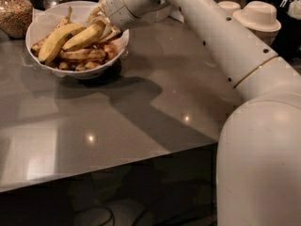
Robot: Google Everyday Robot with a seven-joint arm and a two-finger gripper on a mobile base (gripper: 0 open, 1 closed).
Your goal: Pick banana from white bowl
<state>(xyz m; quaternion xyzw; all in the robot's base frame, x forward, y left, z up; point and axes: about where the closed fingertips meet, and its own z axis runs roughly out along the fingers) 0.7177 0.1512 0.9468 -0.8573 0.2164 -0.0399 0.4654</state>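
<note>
While the white arm (221, 36) stretches over the grey countertop (141, 121), the white bowl (80, 73) sits just below its gripper (104, 25), and the banana (83, 36) lies atop the pile with one end at the gripper. Grasping seems the step in hand, with the gripper shut, pinching the banana's end. Next it needs a firm hold and a lift clear of the rim.

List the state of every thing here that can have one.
banana, lying on the pile in the bowl
white bowl, upright on the table, full
tool, over the bowl's right rim, at the banana's end
glass jar, upright, filled
</note>
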